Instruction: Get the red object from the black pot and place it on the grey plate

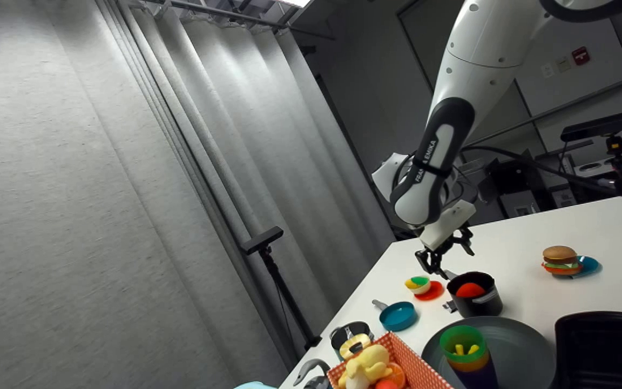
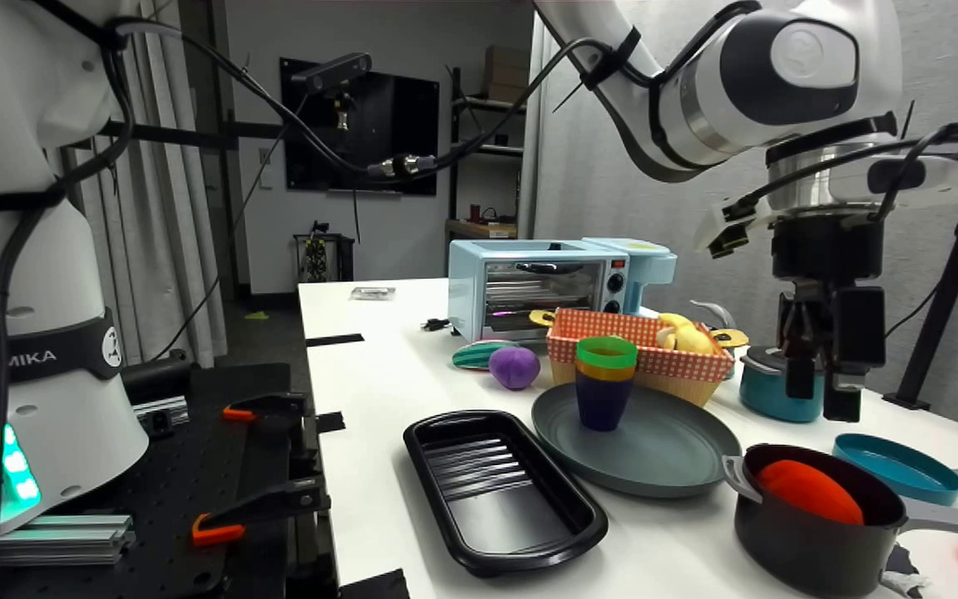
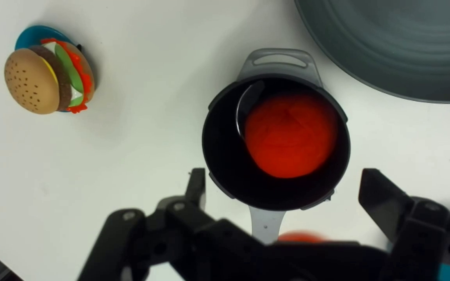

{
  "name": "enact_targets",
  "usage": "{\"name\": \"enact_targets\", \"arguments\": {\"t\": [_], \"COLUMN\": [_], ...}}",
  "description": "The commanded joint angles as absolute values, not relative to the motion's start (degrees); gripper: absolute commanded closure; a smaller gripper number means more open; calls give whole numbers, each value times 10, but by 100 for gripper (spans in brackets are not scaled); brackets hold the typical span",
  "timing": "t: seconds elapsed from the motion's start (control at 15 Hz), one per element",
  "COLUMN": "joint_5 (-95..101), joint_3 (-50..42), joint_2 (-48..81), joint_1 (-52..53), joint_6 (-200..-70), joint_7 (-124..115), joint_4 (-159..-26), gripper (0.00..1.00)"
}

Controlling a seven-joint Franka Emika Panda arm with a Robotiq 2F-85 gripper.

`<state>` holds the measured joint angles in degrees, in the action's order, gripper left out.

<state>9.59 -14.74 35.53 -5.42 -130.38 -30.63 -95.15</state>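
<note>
The rounded bright red object [image 1: 470, 290] lies inside the black pot [image 1: 478, 309], below its rim. It also shows in an exterior view [image 2: 812, 489] and in the wrist view [image 3: 290, 136]. The pot shows there too [image 2: 803, 532] [image 3: 227, 156], upright, with a grey side handle and a long grey handle. The large round grey plate [image 2: 654, 462] is close beside the pot; part of it shows in the wrist view [image 3: 412, 50]. My gripper [image 3: 283, 179] is open and empty above the pot's long-handle side; it shows in both exterior views [image 1: 458, 265] [image 2: 820, 398].
Stacked cups [image 2: 604, 383] stand on the plate. A black rectangular container [image 2: 504, 491] lies beside the plate. A blue pan [image 2: 895, 466], a flat red item [image 1: 431, 290] and a bowl [image 1: 418, 284] are near the pot. A toy burger [image 3: 41, 80] and a checkered basket [image 2: 637, 349] are farther off.
</note>
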Motion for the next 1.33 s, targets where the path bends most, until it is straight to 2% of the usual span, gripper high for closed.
{"name": "enact_targets", "arguments": {"t": [0.0, 1.27], "joint_5": [85, 80], "joint_3": [-152, -162], "joint_2": [360, 419], "joint_1": [-53, -70], "joint_6": [-1302, -1316], "joint_7": [-302, -290], "joint_4": [-950, -904], "gripper": [0, 0]}}
